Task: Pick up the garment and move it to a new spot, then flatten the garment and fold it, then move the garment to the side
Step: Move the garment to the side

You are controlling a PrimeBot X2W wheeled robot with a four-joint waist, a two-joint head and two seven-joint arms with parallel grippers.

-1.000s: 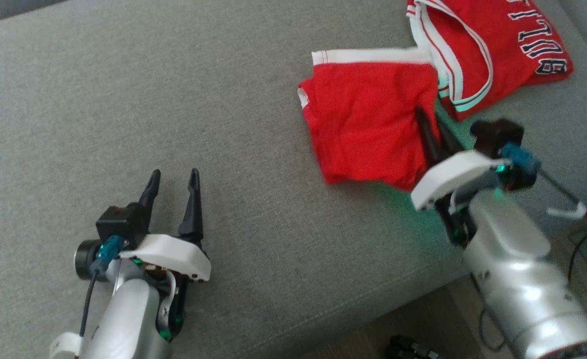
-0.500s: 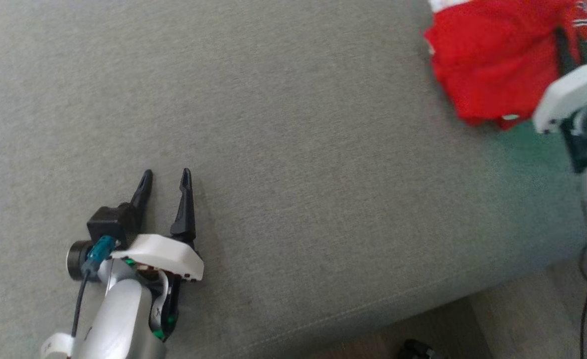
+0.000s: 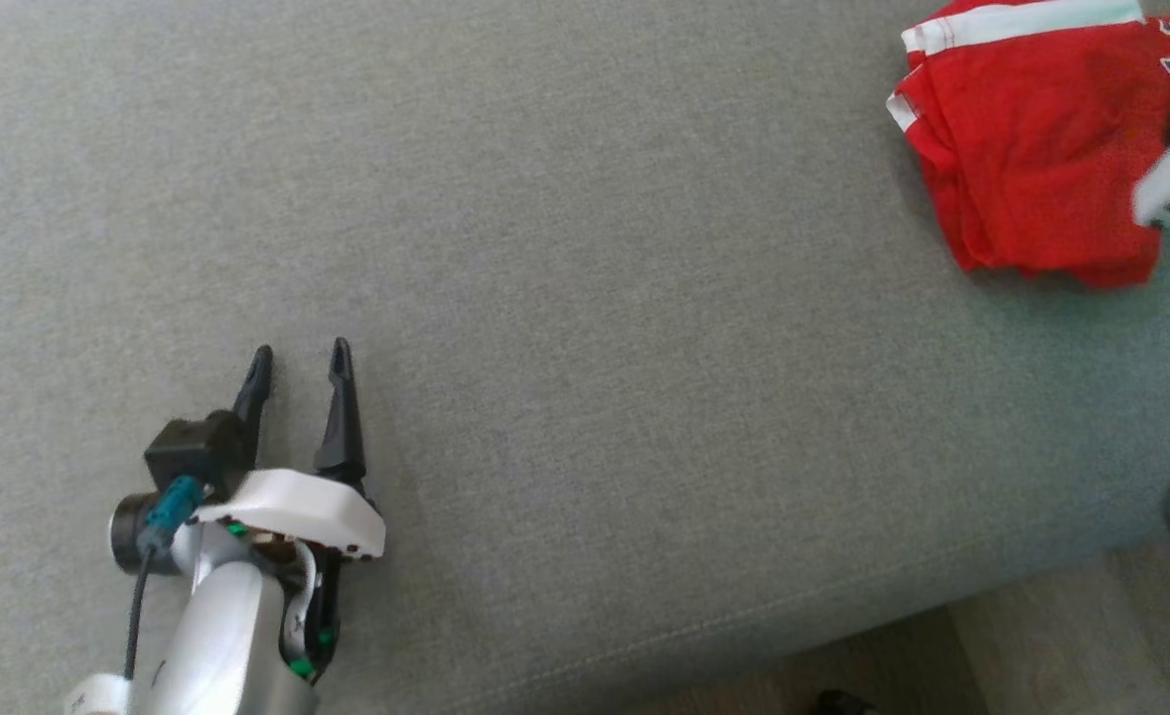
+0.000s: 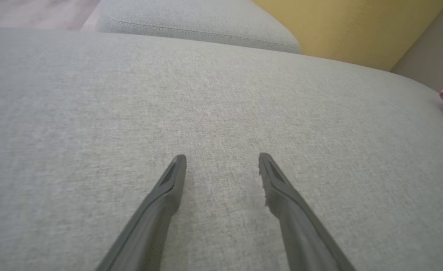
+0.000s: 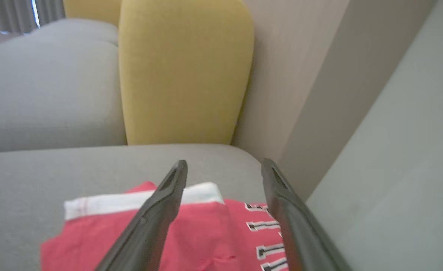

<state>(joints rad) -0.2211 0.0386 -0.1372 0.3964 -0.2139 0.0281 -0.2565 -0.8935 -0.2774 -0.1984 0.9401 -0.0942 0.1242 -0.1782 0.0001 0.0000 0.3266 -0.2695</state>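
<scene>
Nearest, by the front edge of the sofa seat and on its left part, the left tool hovers low over bare grey fabric, its two fingers spread with nothing between them. Well apart from it, toward the far right corner of the seat, lies the garment. It is a red sports top folded into a rough, slightly rumpled rectangle, with a white band along its far edge; the white, dark-outlined lettering nearer the wall is on a second red garment partly beneath it. The right tool hangs just above it, released: the fingers stand wide, the cloth lies beneath them and none of it is pinched. The top looks light, thin and limp. I judge it would sag and come unfolded if lifted by a single layer, and the smooth knit may slip from narrow fingers. A hold that gathers all layers at a folded edge or corner, ideally one at each end, seems safest. Beyond the garment stand a yellow cushion and a pale wall.
</scene>
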